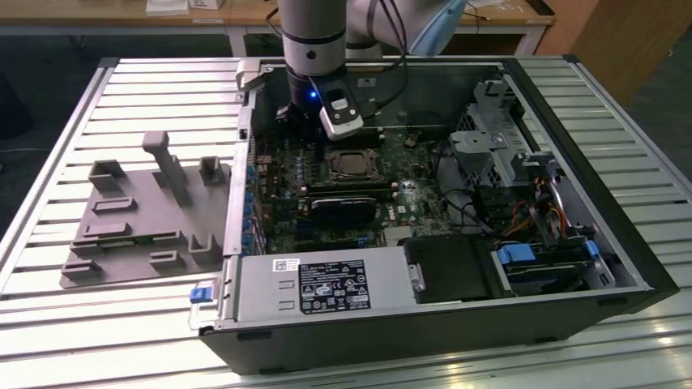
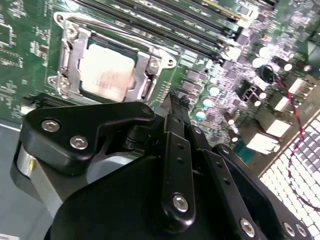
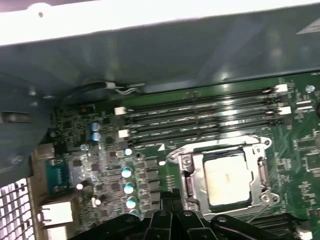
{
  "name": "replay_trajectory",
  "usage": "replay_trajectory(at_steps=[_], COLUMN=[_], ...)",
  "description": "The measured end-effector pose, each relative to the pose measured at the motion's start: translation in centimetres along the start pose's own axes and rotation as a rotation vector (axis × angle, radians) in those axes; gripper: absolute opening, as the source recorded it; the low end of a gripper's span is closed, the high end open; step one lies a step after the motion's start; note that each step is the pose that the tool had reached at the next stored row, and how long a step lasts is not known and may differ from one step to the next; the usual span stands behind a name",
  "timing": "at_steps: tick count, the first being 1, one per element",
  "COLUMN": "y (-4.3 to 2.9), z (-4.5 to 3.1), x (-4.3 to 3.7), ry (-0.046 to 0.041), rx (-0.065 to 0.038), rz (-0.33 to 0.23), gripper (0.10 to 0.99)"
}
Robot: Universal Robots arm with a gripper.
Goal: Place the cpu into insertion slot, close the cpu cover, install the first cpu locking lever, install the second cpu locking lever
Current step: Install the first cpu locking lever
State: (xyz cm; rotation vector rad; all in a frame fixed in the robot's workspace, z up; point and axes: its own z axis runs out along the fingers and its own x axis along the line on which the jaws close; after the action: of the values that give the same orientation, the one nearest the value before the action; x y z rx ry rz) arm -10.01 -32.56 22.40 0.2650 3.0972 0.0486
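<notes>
- The jaws are sitting pressed together with nothing between them, their dark fingertips (image 2: 175,106) hanging over the motherboard (image 3: 100,165) just beside the processor socket.
- The cpu (image 3: 226,180) is lying flat in its insertion slot, its silvery top facing up.
- The cpu cover (image 3: 186,169) is lying down around the chip, its metal frame bordering it on all sides.
- A thin wire lever (image 3: 254,215) is showing at one edge of the socket; whether it is latched I cannot tell.
- The memory slots (image 3: 200,117) are running in parallel rows just beyond the socket.
- In the exterior view the arm (image 1: 313,32) is reaching down into the open computer case (image 1: 433,340), which is lying on its side on the slatted surface (image 1: 65,162).
- A grey moulded fixture (image 1: 141,227) is resting on the surface at the exterior view's left of the case.
</notes>
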Motion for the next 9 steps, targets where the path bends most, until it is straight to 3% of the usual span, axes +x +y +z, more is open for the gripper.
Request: replay_trajectory(at_steps=[4,9], y=[-0.01,0.03], z=[-0.20,-1.14], x=[0.07,0.05], ry=[-0.0002,-0.0013], rx=[0.000,0.000], rz=[0.000,0.000], gripper=[0.102,0.102])
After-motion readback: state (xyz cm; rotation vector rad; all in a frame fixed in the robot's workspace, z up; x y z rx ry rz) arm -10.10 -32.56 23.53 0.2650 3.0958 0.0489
